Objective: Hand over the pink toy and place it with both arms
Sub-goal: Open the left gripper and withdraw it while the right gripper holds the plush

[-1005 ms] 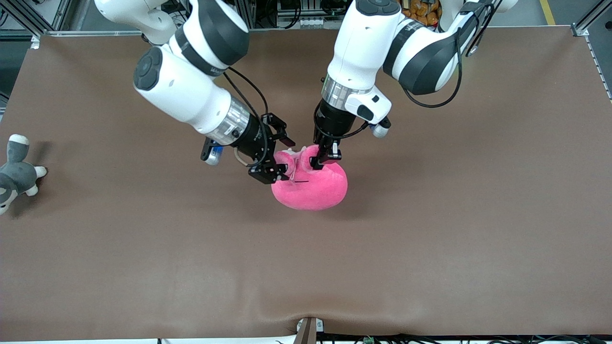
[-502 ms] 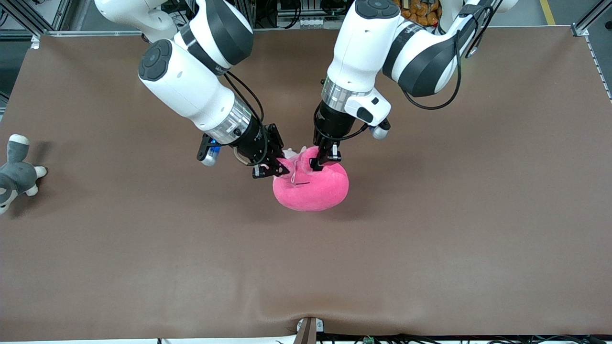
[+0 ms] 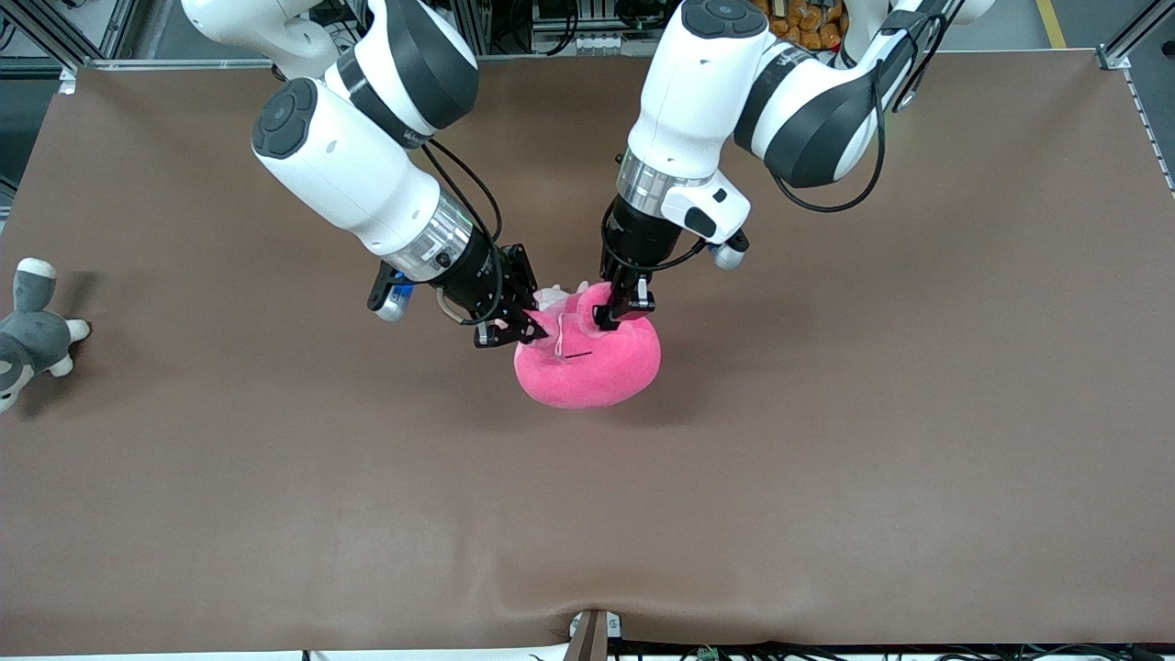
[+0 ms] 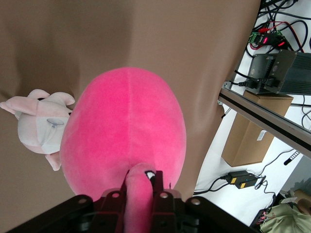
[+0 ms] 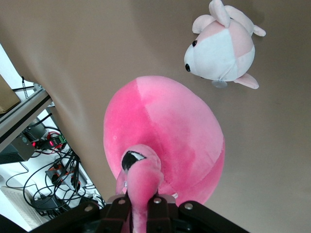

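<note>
the pink toy (image 3: 587,367) was held up over the middle of the brown table (image 3: 826,413) by both arms at once. the left gripper (image 3: 622,310) was brought down onto the top of the toy, and its jaws were clamped on a fold of hot-pink plush; in the left wrist view that fold (image 4: 137,194) was seen pinched between the black fingers (image 4: 160,204), with the round body of the toy (image 4: 124,131) hanging below them. the right gripper (image 3: 510,329) was set against the toy's side toward the right arm's end of the table, and its jaws were closed on another bit of plush; in the right wrist view a pink nub with a dark mark (image 5: 141,170) was seen squeezed between the fingers (image 5: 158,206), the toy's body (image 5: 165,131) spread out beneath.

a small pale pink-and-white puppy plush (image 5: 223,46) was seen lying on the table under the toy, and it was also caught in the left wrist view (image 4: 41,124), just beside the toy's edge. in the front view only a pale scrap of it (image 3: 551,297) was shown between the two grippers. a grey-and-white plush animal (image 3: 32,330) was left lying at the table's edge at the right arm's end, well apart from the rest.
</note>
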Robot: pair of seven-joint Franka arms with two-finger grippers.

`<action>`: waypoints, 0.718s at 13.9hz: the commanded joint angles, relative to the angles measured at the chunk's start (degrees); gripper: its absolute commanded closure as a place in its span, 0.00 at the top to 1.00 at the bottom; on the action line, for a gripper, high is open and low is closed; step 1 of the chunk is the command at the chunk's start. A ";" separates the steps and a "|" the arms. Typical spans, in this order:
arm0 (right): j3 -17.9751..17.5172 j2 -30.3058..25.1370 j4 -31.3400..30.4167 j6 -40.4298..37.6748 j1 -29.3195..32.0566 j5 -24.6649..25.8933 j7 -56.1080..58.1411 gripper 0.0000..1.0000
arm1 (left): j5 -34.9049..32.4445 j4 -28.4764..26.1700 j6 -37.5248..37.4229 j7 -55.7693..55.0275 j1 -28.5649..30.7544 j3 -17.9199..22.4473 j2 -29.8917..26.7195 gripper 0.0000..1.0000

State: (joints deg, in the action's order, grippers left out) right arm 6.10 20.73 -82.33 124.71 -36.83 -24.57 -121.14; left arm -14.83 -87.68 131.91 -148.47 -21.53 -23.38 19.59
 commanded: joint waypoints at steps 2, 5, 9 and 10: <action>-0.21 -0.25 2.34 -4.80 3.68 0.23 -0.94 0.00 | -7.03 1.02 -0.77 -0.42 -0.35 0.53 0.36 1.00; -0.30 -0.25 5.33 -12.62 9.30 0.14 0.02 0.00 | -8.99 0.58 -2.79 5.35 0.70 0.52 0.28 1.00; -0.21 -0.78 5.87 -19.22 17.21 -0.30 5.89 0.00 | -8.11 -0.73 -7.44 15.81 4.73 0.44 -0.69 1.00; -0.12 -0.78 5.87 -22.11 19.41 -0.30 8.79 0.00 | -7.94 -1.78 -7.80 19.32 6.66 0.09 -1.04 1.00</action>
State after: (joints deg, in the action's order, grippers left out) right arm 6.87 20.48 -77.00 106.77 -21.42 -24.58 -116.38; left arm -22.51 -87.80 125.50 -134.42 -17.67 -22.65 19.70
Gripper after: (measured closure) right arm 0.899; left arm 0.000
